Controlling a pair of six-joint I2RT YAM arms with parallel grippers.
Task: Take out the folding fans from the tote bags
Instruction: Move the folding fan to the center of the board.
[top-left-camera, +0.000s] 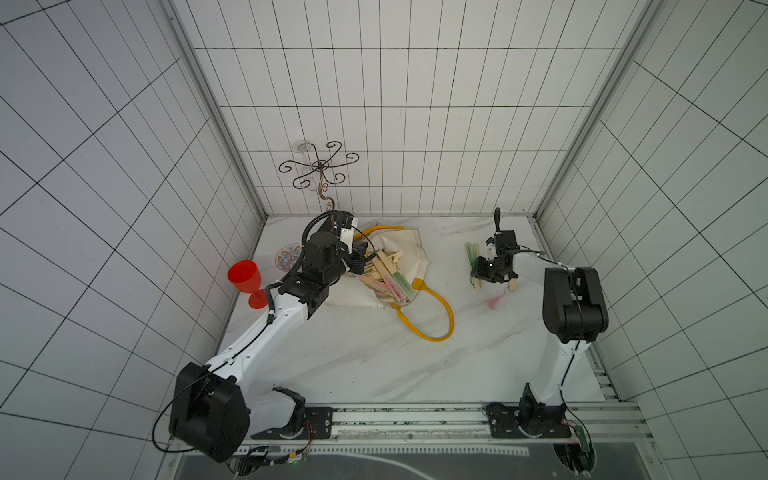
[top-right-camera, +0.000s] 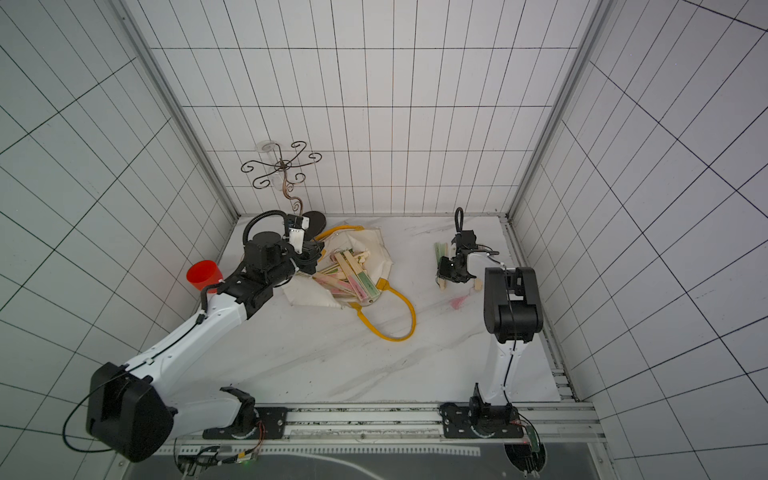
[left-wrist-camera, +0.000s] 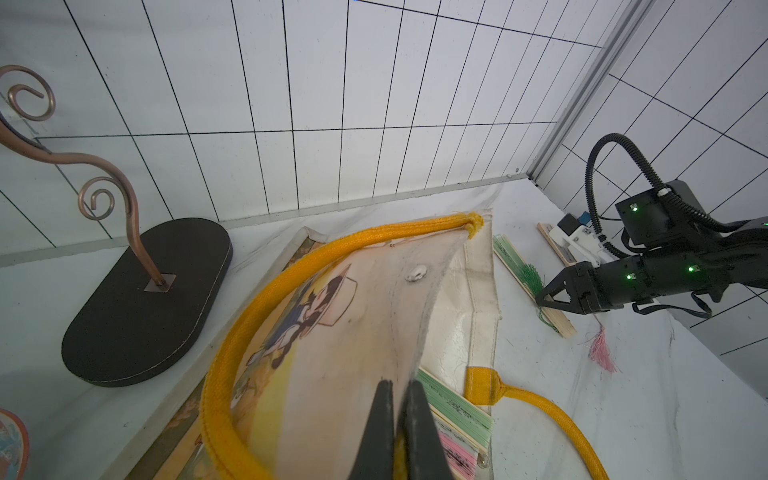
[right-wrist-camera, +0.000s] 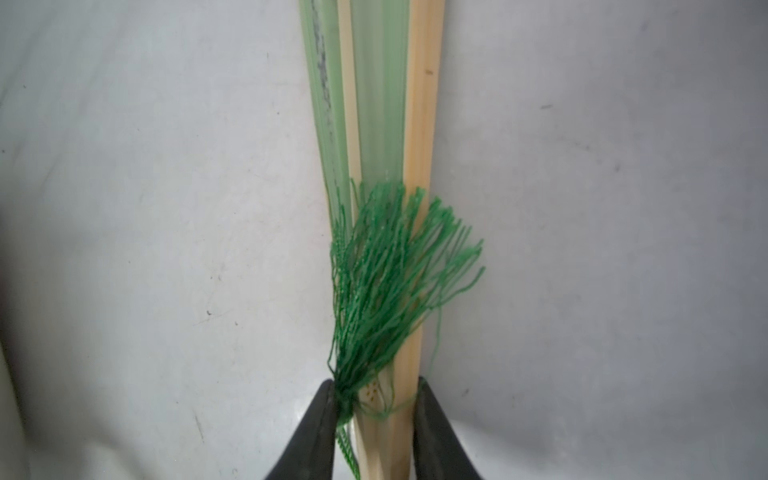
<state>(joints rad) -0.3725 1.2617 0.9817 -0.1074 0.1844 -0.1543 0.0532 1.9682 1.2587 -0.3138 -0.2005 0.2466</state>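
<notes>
White tiled walls box in a pale marbled bench (top-left-camera: 374, 357). On it, the left gripper (left-wrist-camera: 399, 384) is pinched tight on the upper cloth edge of the cream tote bag (left-wrist-camera: 374, 299), holding that side raised so the mouth gapes; the raised cloth shows a printed picture. Just under its fingers, inside the mouth, lies a heap of closed folding fans (top-left-camera: 390, 278), bamboo sticks with green and pink paper (too tangled to count). One yellow handle (left-wrist-camera: 249, 311) arches ahead of this gripper. The other yellow handle (top-left-camera: 449, 313) trails out over the bench beyond the bag's mouth. Behind this gripper's arm stand a patterned plate (top-left-camera: 286, 254), a red goblet (top-left-camera: 245, 274) and a scrolled metal stand (top-left-camera: 320, 166).

The right gripper (right-wrist-camera: 376, 382), well apart from the bag, is down at the bench with its jaws narrow, one finger on either side of the stick end of a green fan (right-wrist-camera: 422, 145) lying flat; whether they press it I cannot tell. A green tassel (right-wrist-camera: 390, 270) spreads over the fan just ahead of the fingertips. Just beside this gripper, on the side away from the bag, lies another fan (left-wrist-camera: 552, 243), partly hidden under the arm, with a pink tassel (left-wrist-camera: 602, 351) on the bench near its end.
</notes>
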